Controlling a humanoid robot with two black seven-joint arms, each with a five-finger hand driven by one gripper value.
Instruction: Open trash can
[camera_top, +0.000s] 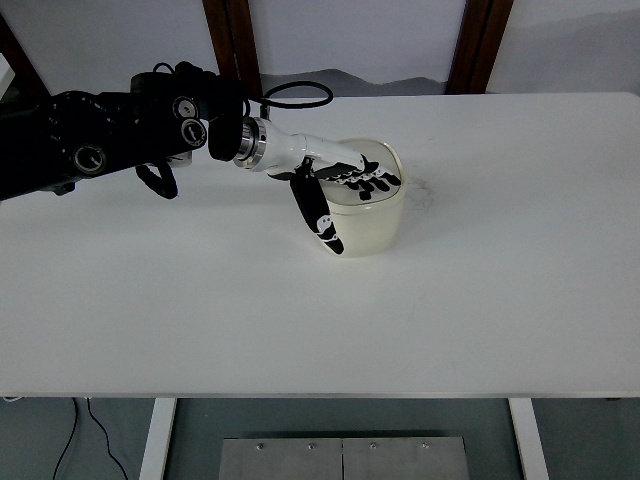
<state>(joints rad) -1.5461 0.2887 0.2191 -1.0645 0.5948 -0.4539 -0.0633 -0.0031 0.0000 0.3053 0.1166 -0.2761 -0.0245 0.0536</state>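
A small cream-coloured trash can (370, 222) stands near the middle of the white table (320, 320). Its lid (385, 158) looks closed. My left hand (345, 190) reaches in from the left on a black arm and lies over the can. The four fingers (368, 181) stretch flat across the lid, while the thumb (318, 215) hangs down along the can's near left side. The hand grasps nothing. The part of the lid under the fingers is hidden. The right arm is out of sight.
A black cable (297, 95) loops behind the wrist at the table's far edge. Brown wooden posts (478, 45) stand behind the table. Metal plates (343, 458) lie on the floor below the near edge.
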